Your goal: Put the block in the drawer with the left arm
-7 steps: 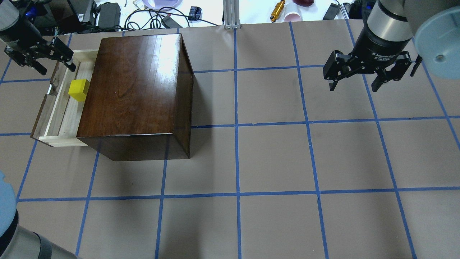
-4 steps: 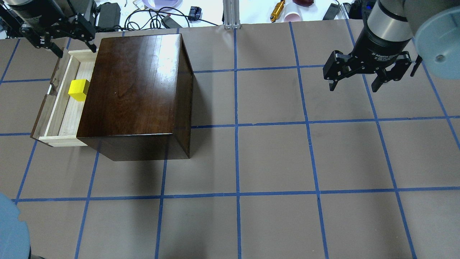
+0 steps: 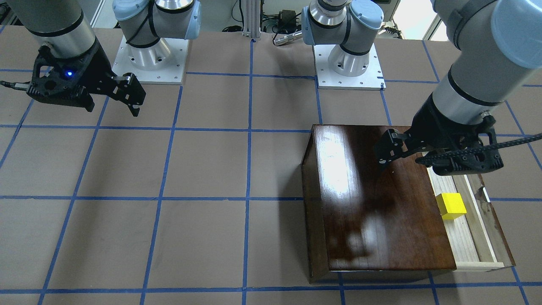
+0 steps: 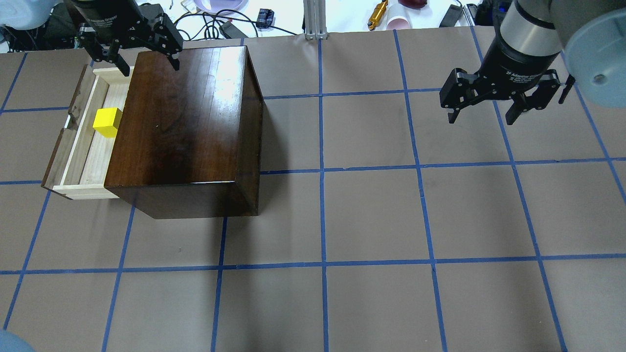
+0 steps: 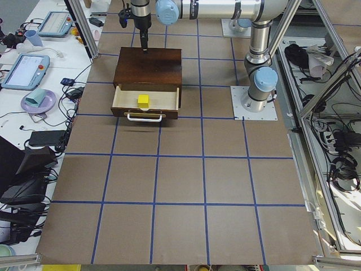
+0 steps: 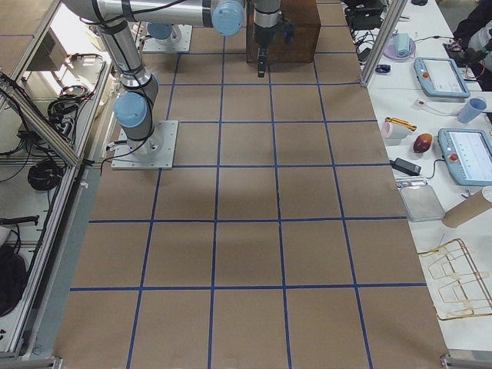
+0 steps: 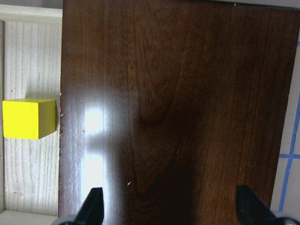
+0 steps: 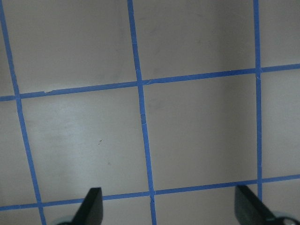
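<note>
Right, my left gripper [image 4: 149, 66] hangs wide open, holding nothing, over the box's [image 4: 186, 127] middle; the block [image 4: 107, 122] sits inside the open drawer [image 4: 90, 164], so placement looks done.

We look at a brown counter [image 4: 371, 215] marked into squares by blue tape lines [image 4: 322, 220]. Past its far edge, a white bench [image 4: 342, 14] holds black cables [image 4: 204, 22] and an aluminium post [image 4: 315, 17]. A tablet [image 5: 23, 69] lies on a side table [image 5: 53, 59].
</note>
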You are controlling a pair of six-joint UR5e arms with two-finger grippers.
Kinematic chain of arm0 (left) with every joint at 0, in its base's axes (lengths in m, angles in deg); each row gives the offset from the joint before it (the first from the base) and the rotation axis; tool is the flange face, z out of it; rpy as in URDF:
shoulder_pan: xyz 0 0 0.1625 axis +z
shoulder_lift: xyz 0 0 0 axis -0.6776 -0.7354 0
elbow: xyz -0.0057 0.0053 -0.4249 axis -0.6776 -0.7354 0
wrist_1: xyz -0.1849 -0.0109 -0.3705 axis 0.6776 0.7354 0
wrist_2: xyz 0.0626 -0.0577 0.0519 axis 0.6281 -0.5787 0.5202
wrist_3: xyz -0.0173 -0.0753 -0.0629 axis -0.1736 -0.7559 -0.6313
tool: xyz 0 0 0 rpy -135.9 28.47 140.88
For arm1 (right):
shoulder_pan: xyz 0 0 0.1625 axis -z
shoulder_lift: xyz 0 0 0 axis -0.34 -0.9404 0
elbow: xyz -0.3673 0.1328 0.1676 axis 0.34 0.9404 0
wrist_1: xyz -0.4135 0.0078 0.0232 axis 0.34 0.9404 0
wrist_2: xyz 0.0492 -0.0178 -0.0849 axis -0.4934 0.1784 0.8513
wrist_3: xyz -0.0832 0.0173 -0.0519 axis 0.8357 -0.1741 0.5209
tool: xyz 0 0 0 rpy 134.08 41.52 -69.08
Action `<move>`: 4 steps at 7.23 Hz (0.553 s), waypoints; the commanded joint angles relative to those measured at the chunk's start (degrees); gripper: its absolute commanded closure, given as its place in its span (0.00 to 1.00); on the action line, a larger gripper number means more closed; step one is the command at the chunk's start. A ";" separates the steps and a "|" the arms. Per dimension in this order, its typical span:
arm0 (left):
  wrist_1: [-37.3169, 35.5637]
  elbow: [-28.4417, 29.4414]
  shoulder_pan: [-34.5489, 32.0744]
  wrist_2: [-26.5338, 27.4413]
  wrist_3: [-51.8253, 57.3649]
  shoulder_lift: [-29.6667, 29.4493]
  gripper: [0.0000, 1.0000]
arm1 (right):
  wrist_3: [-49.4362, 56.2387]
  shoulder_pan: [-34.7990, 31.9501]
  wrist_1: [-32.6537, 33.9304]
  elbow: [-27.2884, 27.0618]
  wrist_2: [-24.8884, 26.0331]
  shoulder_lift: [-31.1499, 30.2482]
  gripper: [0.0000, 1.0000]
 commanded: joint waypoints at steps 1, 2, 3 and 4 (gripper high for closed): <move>-0.14 -1.33 -1.02 0.17 -0.68 1.14 0.00 | 0.00 0.05 0.00 -0.08 0.07 0.00 0.00; -0.14 -3.51 -2.51 0.08 -3.03 2.72 0.00 | 0.00 -0.04 0.00 0.00 0.07 0.00 0.00; -0.32 -5.71 -3.13 0.17 -3.14 3.87 0.00 | 0.00 -0.04 0.00 0.00 0.07 0.00 0.00; -0.32 -8.25 -3.14 0.08 -3.14 4.66 0.00 | 0.00 -0.04 0.00 -0.08 0.07 0.00 0.00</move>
